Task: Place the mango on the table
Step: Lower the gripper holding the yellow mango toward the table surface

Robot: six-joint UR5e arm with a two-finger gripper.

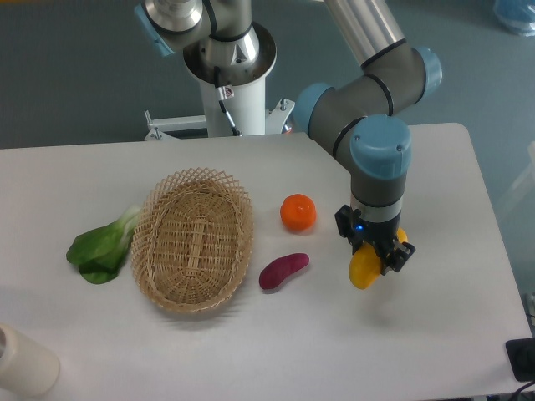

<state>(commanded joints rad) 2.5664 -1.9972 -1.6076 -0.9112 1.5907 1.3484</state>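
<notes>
The yellow-orange mango [364,268] is held in my gripper [378,256], right of the middle of the white table [334,351]. The black fingers are shut around its upper part, so only the lower end and a sliver at the right show. The fruit is held clear of the tabletop. The arm's blue-capped wrist stands straight above it.
A round orange fruit [298,212] lies left of the gripper, with a purple-red oblong vegetable [283,271] below it. An oval wicker basket [193,239] stands left of centre, a leafy green [103,246] to the left of it. A cream cylinder [23,363] is at the front left corner.
</notes>
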